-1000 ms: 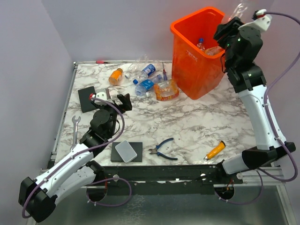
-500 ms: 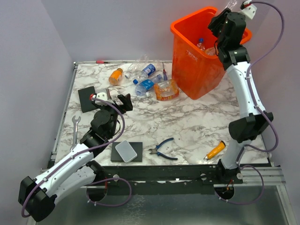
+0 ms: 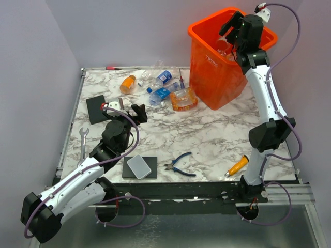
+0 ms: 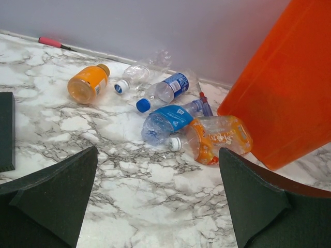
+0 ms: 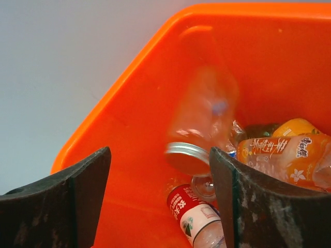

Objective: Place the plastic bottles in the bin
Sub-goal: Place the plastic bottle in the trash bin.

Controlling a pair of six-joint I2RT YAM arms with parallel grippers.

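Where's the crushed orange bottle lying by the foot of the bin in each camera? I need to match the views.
Top external: the crushed orange bottle lies upper centre, just left of the orange bin.
Left wrist: right of centre, beside the bin's wall.
Right wrist: not in it; this view looks down into the bin.
Shared landmark: the orange bin, seen in all three.

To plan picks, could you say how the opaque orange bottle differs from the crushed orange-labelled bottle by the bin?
The opaque orange plastic bottle looks undented; the crushed orange-labelled bottle is clear and squashed. The first has an orange cap, the second a white one. Both lie on their sides outside the orange bin.
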